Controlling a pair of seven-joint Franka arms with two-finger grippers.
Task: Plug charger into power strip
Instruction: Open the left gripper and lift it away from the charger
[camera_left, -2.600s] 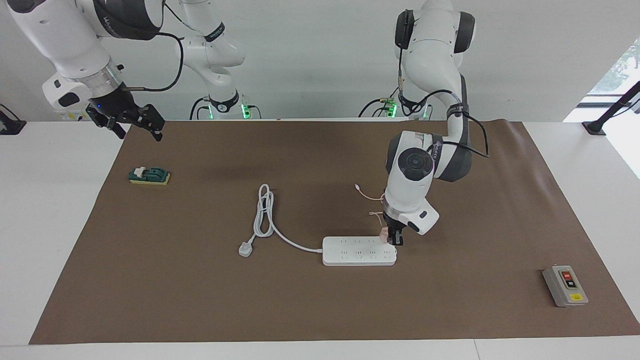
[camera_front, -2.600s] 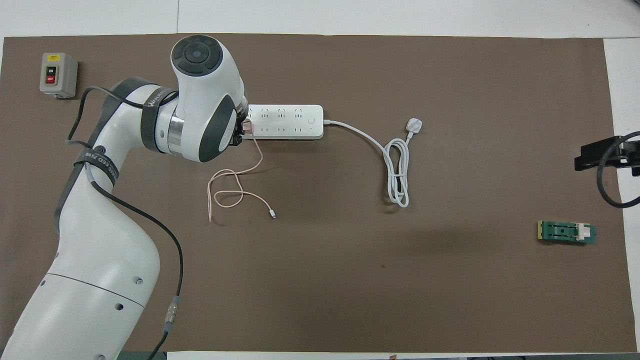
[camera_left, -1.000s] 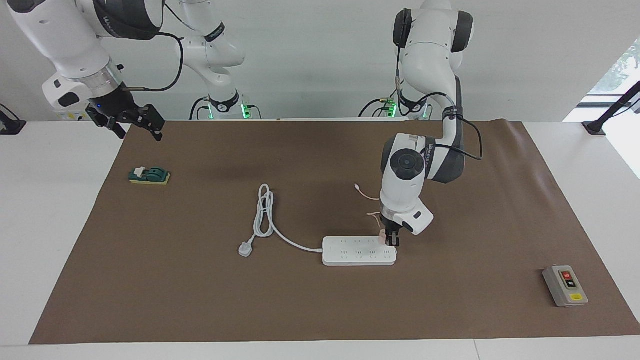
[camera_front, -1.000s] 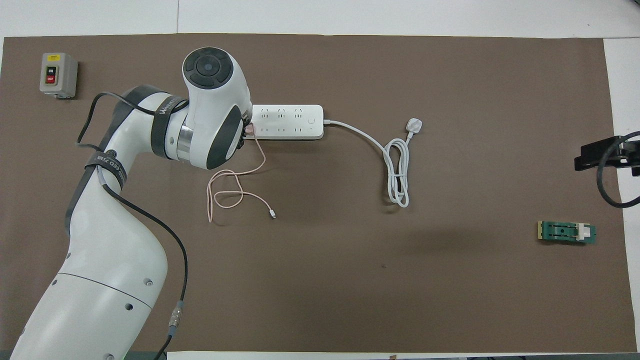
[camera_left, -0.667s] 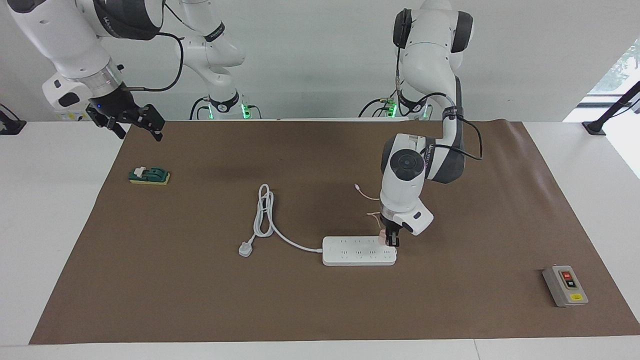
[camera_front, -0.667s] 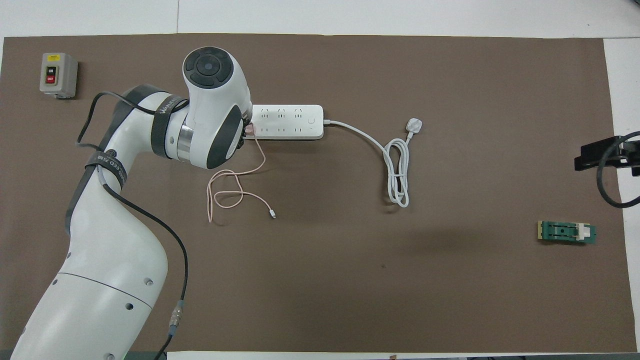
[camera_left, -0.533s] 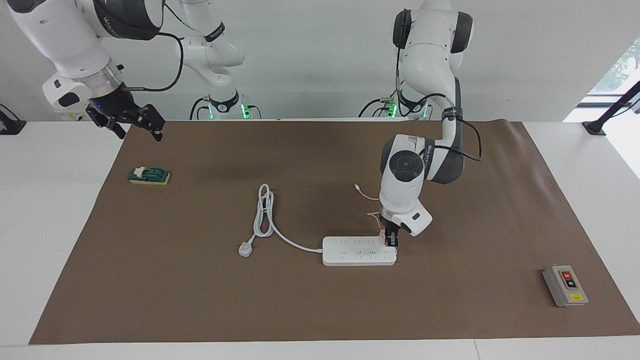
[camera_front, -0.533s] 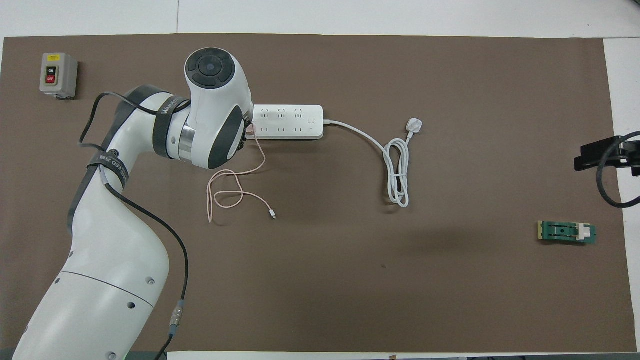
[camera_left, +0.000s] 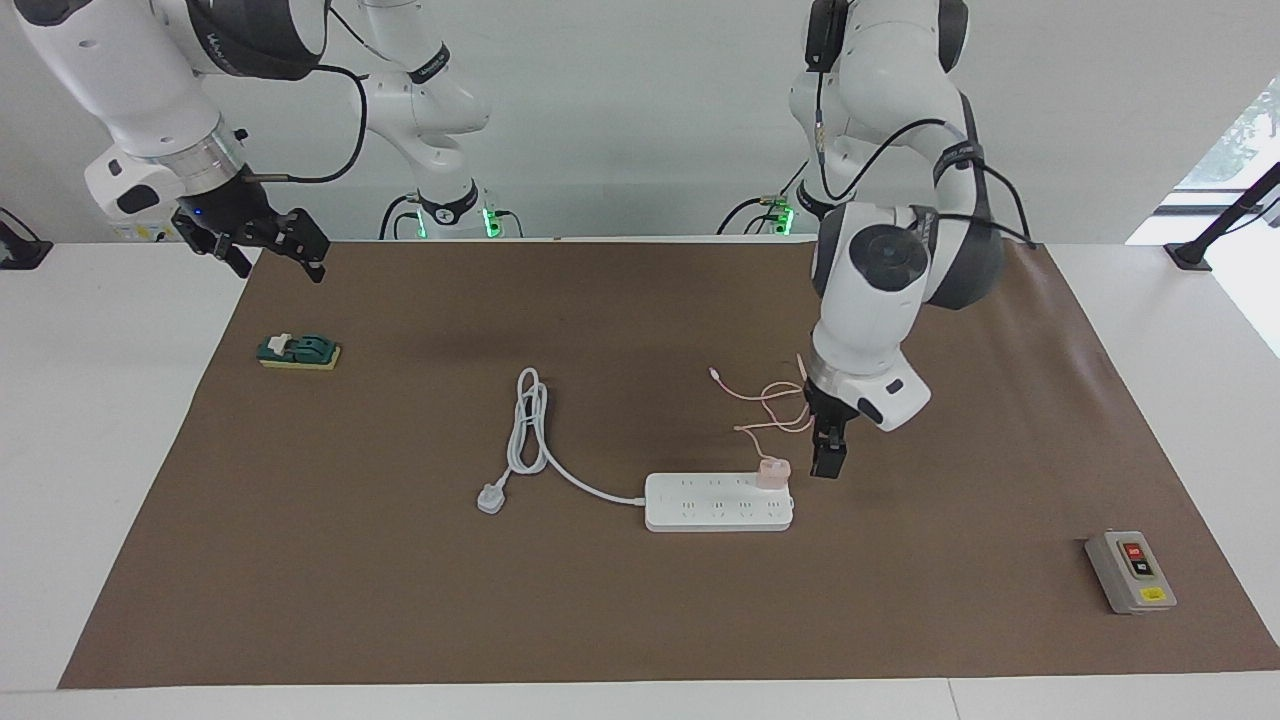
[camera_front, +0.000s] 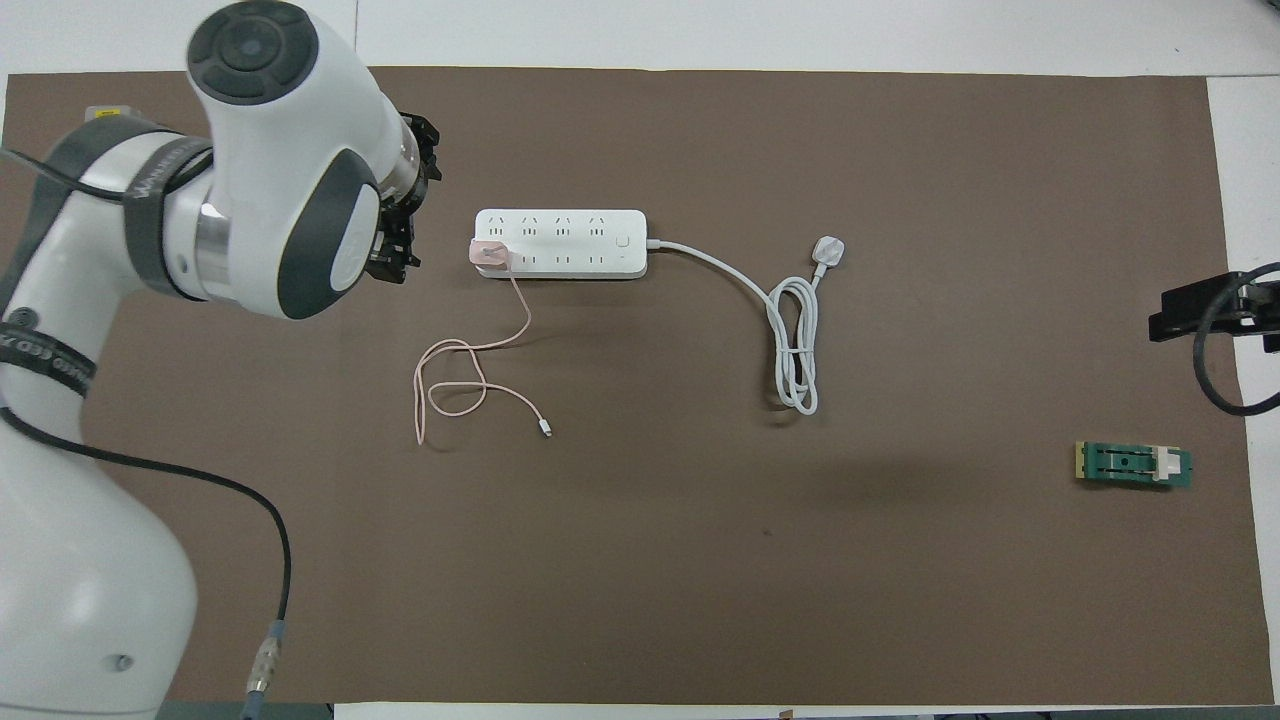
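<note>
We take twelve o'clock as pointing away from the robots, seen from above. The charger, a small pale pink cube with softly rounded edges, stands upright on the power strip. It sits at the strip's nine o'clock end, in the socket row on the six o'clock side. Seated flush like that, it looks plugged in to us, so we judge the task essentially done.

The left end effector hangs over the brown mat just at nine o'clock of the strip, apart from the charger. Its fingers are spread and hold nothing, which fits a hand that has no more need of the cube.

The thin pink cable trails loosely toward seven o'clock in slack loops, so it puts no pull on the plug. The strip is a long, smooth white plastic bar with rounded corners. Its thick white cord leaves at three o'clock and folds into a bundle beside its three-pin plug.

The right end effector waits over the mat's three o'clock edge, spread wide and empty. The matte tabletop covering probably keeps the strip from sliding.
</note>
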